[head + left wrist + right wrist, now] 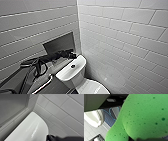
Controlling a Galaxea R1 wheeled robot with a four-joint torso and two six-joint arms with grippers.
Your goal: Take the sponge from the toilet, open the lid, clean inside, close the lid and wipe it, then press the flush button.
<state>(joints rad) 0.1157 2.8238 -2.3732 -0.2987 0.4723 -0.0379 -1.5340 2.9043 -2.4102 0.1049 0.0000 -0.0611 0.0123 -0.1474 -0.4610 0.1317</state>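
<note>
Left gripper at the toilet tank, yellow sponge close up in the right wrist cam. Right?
No. The sponge is green, not yellow; the right wrist view shows it. The left gripper is at the toilet tank, as said.

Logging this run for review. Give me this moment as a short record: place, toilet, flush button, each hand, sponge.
place: tiled corner with a dark wall recess
toilet: white, its tank top set in the corner
flush button: round, dark, in the tank top
left hand: at the tank's far end, by the recess
right hand: shut on the sponge
sponge: bright green, pitted, close before the right wrist camera
</note>
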